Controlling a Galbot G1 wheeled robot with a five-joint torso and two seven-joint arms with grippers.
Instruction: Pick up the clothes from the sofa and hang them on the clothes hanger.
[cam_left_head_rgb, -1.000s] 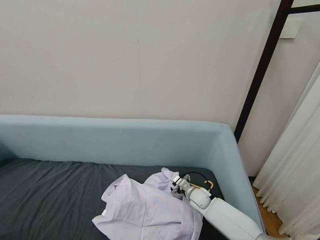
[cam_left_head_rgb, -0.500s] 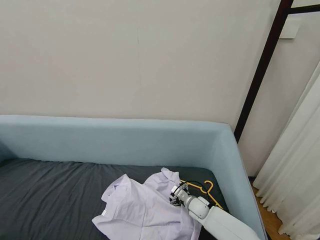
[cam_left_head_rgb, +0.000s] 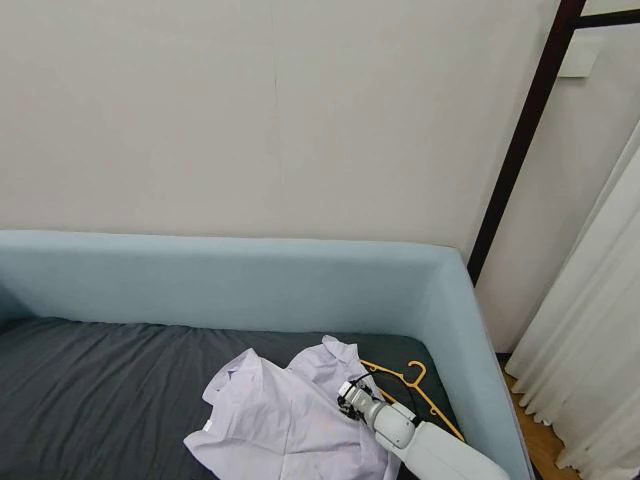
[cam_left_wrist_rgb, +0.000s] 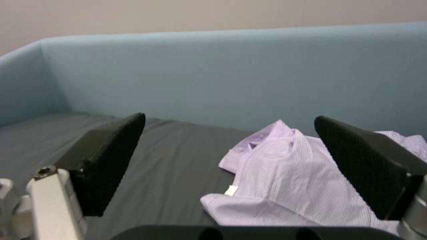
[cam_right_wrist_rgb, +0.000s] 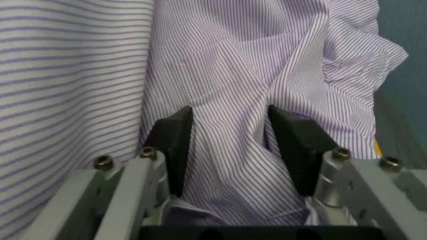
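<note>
Shirt (cam_left_head_rgb: 285, 425) first: it is a lilac one with fine stripes, lying crumpled in a heap on the dark seat cushion (cam_left_head_rgb: 100, 380) toward the right-hand end of the pale blue sofa (cam_left_head_rgb: 230, 280). 1 edge of it rides up toward the backrest, and the rest spreads out toward the front of the seat.

On my head camera the right gripper (cam_left_head_rgb: 348, 397) comes in from the lower right corner, with its white arm low over the cushion, and it sits on the shirt's right side. An orange hanger (cam_left_head_rgb: 418, 385) lies flat on the cushion just beside it, between the shirt and the sofa's right armrest, with its hook pointing toward the backrest.

From the right wrist camera I see the right gripper (cam_right_wrist_rgb: 233, 130) down in the cloth. Its 2 dark fingers (cam_right_wrist_rgb: 175, 145) are drawn in on a raised fold of striped fabric, which lies between the pads, with the jaws still half open and closing, not yet pinching the shirt.

The left gripper (cam_left_wrist_rgb: 228, 120) hangs above the seat, facing the backrest, with its jaws spread wide. The shirt (cam_left_wrist_rgb: 293, 175) lies on the cushion beyond it, apart from both fingers.

To the right of the sofa, a black upright post (cam_left_head_rgb: 520, 140) stands against the wall, and a white curtain (cam_left_head_rgb: 590, 350) hangs near it.
</note>
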